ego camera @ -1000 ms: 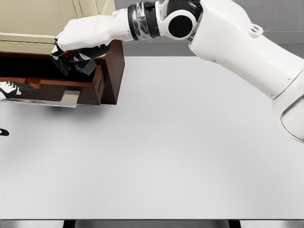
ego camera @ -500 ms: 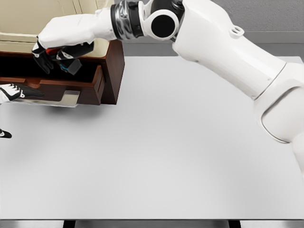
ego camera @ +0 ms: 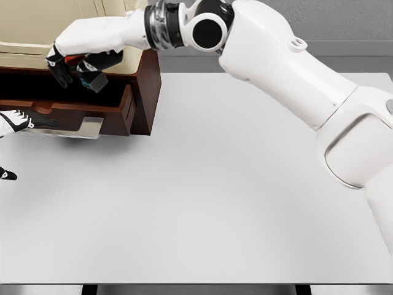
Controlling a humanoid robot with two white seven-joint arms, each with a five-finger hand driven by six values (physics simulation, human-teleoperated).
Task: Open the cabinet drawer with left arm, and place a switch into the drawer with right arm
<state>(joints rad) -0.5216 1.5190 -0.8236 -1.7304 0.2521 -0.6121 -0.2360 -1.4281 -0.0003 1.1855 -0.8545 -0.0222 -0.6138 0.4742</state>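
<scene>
The brown wooden cabinet (ego camera: 146, 92) stands at the table's back left with its drawer (ego camera: 80, 115) pulled out. My right hand (ego camera: 73, 69) reaches across from the right and hangs over the open drawer, fingers curled around a small dark switch (ego camera: 95, 80) with a blue edge and a red part. The switch is above the drawer's dark inside, not resting in it. My left hand (ego camera: 15, 120) shows at the left edge, by the drawer front near its metal handle (ego camera: 86, 128); only part of it is in view.
The white table (ego camera: 202, 196) spreads in front of and to the right of the cabinet. My right arm (ego camera: 276, 67) spans the upper part of the view. A beige cabinet top (ego camera: 37, 31) sits above the drawer.
My right hand carried the switch leftward over the drawer, then edged slightly up and right. The right arm swung further into view. The left hand stayed near the drawer front.
</scene>
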